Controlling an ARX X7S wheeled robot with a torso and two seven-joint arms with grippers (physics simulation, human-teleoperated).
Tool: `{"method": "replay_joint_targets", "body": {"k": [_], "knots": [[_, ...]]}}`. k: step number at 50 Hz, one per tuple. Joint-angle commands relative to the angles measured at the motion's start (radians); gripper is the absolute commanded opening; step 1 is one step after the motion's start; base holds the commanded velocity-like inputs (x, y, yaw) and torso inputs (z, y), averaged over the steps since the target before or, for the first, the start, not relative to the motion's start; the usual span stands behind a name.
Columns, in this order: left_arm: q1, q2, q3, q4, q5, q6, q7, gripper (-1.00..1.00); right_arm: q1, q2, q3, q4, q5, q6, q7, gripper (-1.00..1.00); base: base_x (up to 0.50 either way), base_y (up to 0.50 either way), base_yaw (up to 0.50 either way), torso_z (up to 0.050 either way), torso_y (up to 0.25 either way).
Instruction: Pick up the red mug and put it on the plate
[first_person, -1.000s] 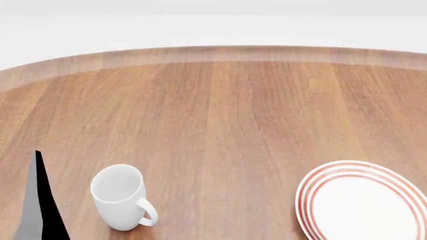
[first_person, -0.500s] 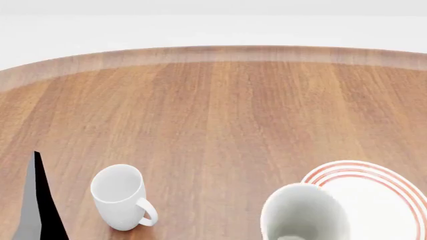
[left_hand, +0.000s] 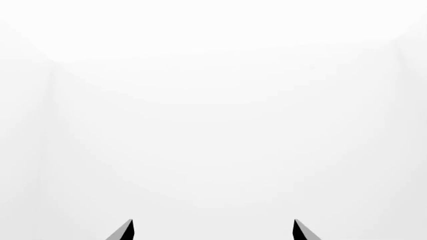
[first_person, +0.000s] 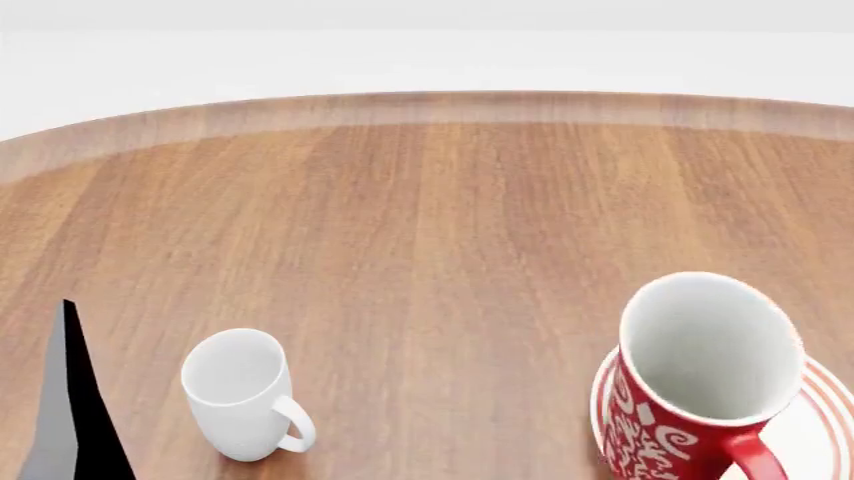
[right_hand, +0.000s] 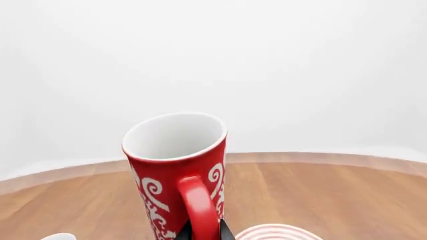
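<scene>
red mug (first_person: 694, 390) aloft, upright (over plate (first_person: 830, 400))

Round wooden table (first_person: 441, 230): brown plank grain, paler band along curved far edge. Plain white surroundings beyond edge, no visible seams or windows in head view. Even diffuse lighting, soft faint shadows on table.

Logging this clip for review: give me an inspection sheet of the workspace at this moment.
Surface: round wooden table, bare apart from the items below.
Job's things: red mug upright, lifted in front of the plate; contact not visible.
Clutter: plain white mug upright at left.
Grippers: right gripper shut on the red mug's handle; left gripper open, empty.
Cables: nothing seen.
Surroundings: plain white backdrop.
</scene>
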Motion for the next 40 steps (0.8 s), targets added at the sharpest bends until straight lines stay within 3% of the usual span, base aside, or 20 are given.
{"method": "replay_joint_targets", "body": {"k": [1, 17, 19, 22, 28, 40], "knots": [[0.0, -0.002, -0.005, 0.007, -0.008, -0.005, -0.006, 1.0, 0.159, 0.037, 0.094, -0.009, 0.255, 0.082, -0.011, -1.0, 0.0, 0.0, 0.0, 0.0, 0.0], [-0.002, -0.005, -0.003, 0.007, -0.01, -0.004, -0.01, 1.0, 0.163, 0.037, 0.09, -0.009, 0.256, 0.082, -0.011, -1.0, 0.0, 0.0, 0.0, 0.0, 0.0], [0.001, 0.0, 0.011, 0.005, 0.006, -0.005, -0.013, 1.0, 0.2, 0.037, 0.126, -0.007, 0.293, 0.164, -0.019, -1.0, 0.0, 0.0, 0.0, 0.0, 0.0], [0.005, -0.001, 0.014, 0.005, 0.011, 0.0, -0.015, 1.0, 0.308, 0.037, 0.236, 0.129, 0.461, 0.248, -0.117, -1.0, 0.0, 0.0, 0.0, 0.0, 0.0], [-0.001, -0.002, 0.02, 0.011, 0.017, -0.013, -0.016, 1.0, 0.45, 0.037, 0.387, 0.206, 0.615, 0.432, -0.244, -1.0, 0.0, 0.0, 0.0, 0.0, 0.0], [-0.005, -0.009, 0.01, 0.011, 0.001, -0.017, -0.015, 1.0, 0.565, 0.023, 0.534, 0.36, 0.787, 0.575, -0.509, -1.0, 0.0, 0.0, 0.0, 0.0, 0.001]]}}
